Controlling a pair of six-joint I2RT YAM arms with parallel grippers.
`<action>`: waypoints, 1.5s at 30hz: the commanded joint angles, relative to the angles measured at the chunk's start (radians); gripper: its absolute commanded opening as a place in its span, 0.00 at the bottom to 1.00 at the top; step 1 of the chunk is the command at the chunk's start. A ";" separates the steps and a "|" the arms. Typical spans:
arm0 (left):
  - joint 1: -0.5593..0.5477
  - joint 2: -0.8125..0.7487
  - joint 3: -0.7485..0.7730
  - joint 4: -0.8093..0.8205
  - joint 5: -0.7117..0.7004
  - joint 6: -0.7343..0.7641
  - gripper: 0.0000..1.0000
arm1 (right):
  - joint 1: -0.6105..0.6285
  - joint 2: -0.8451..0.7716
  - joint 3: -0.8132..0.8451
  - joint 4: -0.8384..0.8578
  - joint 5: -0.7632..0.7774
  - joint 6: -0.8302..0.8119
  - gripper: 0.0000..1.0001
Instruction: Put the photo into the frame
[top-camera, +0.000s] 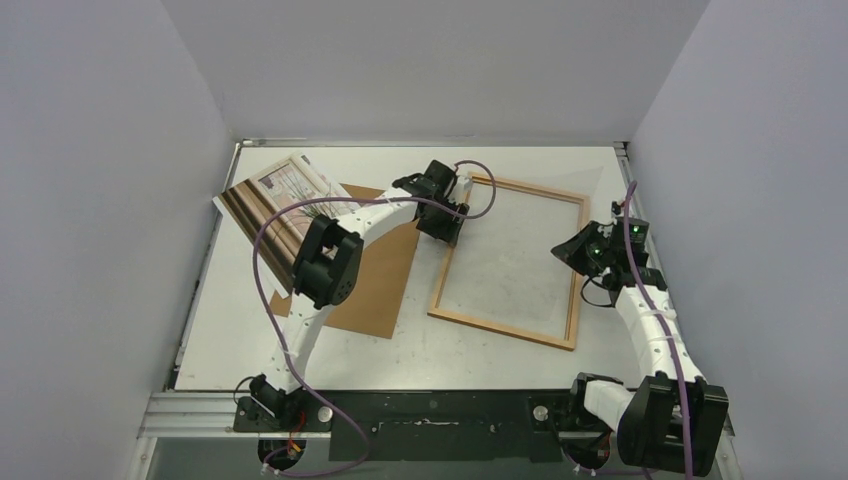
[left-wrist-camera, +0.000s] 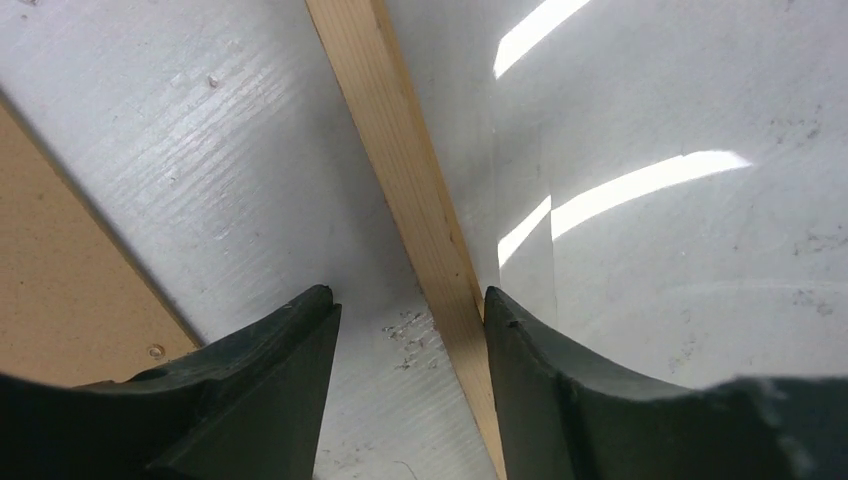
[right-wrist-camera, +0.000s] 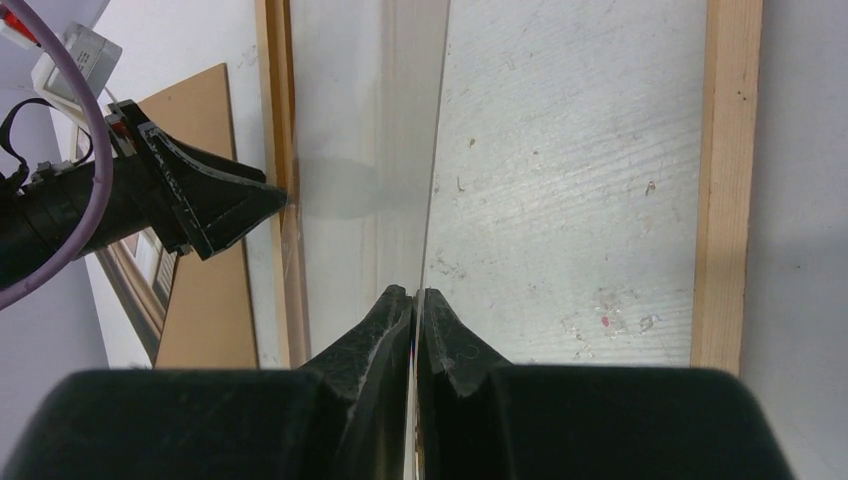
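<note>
The orange-brown wooden frame (top-camera: 510, 330) lies flat right of the table's middle. The photo (top-camera: 275, 205), banded beige and brown, lies at the far left, partly under the left arm. My left gripper (top-camera: 443, 222) is open over the middle of the frame's left side. In the left wrist view its jaws straddle the frame's moulding (left-wrist-camera: 400, 130), and the right finger (left-wrist-camera: 530, 360) touches it. My right gripper (top-camera: 575, 250) is at the frame's right side. It (right-wrist-camera: 417, 292) is shut on the edge of a thin clear pane (right-wrist-camera: 360, 120) that stands tilted over the frame opening.
A plain brown fibreboard backing sheet (top-camera: 375, 285) lies left of the frame, partly under the left arm, and shows in both wrist views (left-wrist-camera: 60, 270) (right-wrist-camera: 200, 150). Grey walls enclose the table on three sides. The left arm's purple cable loops over the frame's corner.
</note>
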 joint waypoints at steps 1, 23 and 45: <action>0.004 -0.039 -0.077 0.002 -0.096 0.038 0.51 | 0.024 0.009 -0.013 0.074 -0.046 0.020 0.05; 0.164 -0.322 -0.521 0.118 -0.204 -0.062 0.42 | 0.260 0.281 0.083 0.318 -0.066 0.063 0.05; 0.371 -0.545 -0.499 0.009 0.207 0.018 0.56 | 0.315 0.191 0.284 0.246 -0.080 0.325 0.05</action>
